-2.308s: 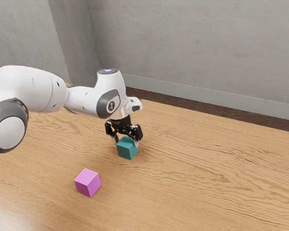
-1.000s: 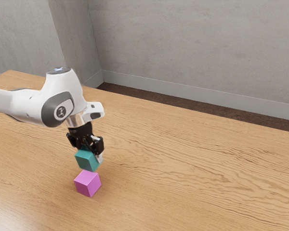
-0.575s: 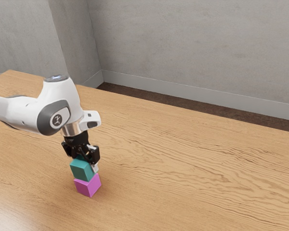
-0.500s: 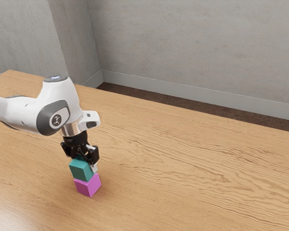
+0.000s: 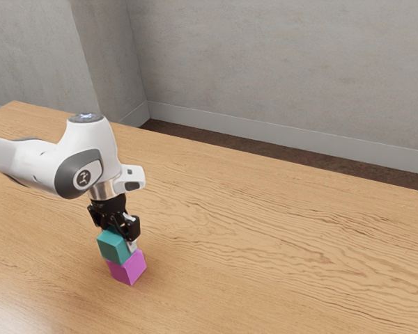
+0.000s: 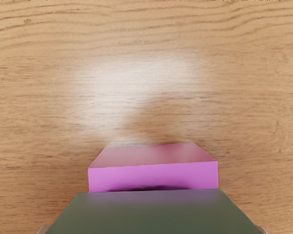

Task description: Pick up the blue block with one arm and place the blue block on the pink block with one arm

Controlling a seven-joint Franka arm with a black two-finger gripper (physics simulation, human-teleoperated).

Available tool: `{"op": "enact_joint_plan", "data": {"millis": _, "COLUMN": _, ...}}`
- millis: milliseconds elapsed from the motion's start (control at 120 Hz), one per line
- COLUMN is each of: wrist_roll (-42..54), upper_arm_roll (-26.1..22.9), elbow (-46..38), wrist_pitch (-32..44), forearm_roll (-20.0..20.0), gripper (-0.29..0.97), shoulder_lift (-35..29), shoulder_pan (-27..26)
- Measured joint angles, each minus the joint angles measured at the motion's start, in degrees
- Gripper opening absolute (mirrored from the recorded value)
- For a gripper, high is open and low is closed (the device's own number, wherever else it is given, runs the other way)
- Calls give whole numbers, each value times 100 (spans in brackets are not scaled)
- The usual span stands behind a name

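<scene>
The arm's fingers point(image 5: 129, 233) are clamped on the blue block point(image 5: 111, 246) from two sides. The blue block sits on top of the pink block point(image 5: 129, 268), offset a little toward the exterior view's left, which leaves part of the pink top uncovered. The pink block stands on the wooden surface point(image 5: 279, 229).

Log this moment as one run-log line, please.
phase: place | gripper: shut on blue block | blue block: on pink block, offset | release: not yet
</scene>
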Motion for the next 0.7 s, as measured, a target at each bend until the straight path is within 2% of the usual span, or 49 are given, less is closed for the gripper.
{"op": "enact_joint_plan", "data": {"millis": 58, "wrist_roll": 29, "upper_arm_roll": -2, "elbow": 3, "wrist_pitch": 2, "forearm_roll": -22, "gripper": 43, "shoulder_lift": -1, "shoulder_pan": 6}}
{"op": "enact_joint_plan", "data": {"millis": 225, "wrist_roll": 121, "upper_arm_roll": -10, "elbow": 26, "wrist_pitch": 1, "forearm_roll": -67, "gripper": 55, "shoulder_lift": -24, "shoulder_pan": 5}}
{"op": "enact_joint_plan", "data": {"millis": 308, "wrist_roll": 162, "upper_arm_roll": -23, "elbow": 277, "wrist_pitch": -81, "forearm_roll": -51, "gripper": 59, "shoulder_lift": -258, "shoulder_pan": 5}}
{"op": "enact_joint_plan", "data": {"millis": 425, "wrist_roll": 296, "upper_arm_roll": -26, "elbow": 2185, "wrist_pitch": -1038, "forearm_roll": 34, "gripper": 63, "shoulder_lift": -380, "shoulder_pan": 22}}
{"op": "enact_joint_plan", "data": {"millis": 483, "wrist_roll": 505, "upper_arm_roll": -16, "elbow": 2788, "wrist_pitch": -1477, "forearm_roll": 197, "gripper": 64, "shoulder_lift": -386, "shoulder_pan": 147}}
{"op": "enact_joint_plan", "data": {"millis": 567, "wrist_roll": 783, "upper_arm_roll": -23, "elbow": 3152, "wrist_pitch": -2039, "forearm_roll": 316, "gripper": 65, "shoulder_lift": -458, "shoulder_pan": 208}}
{"op": "enact_joint_plan", "data": {"millis": 700, "wrist_roll": 1123, "upper_arm_roll": -34, "elbow": 3289, "wrist_pitch": -2760, "forearm_roll": 358, "gripper": 67, "shoulder_lift": -643, "shoulder_pan": 203}}
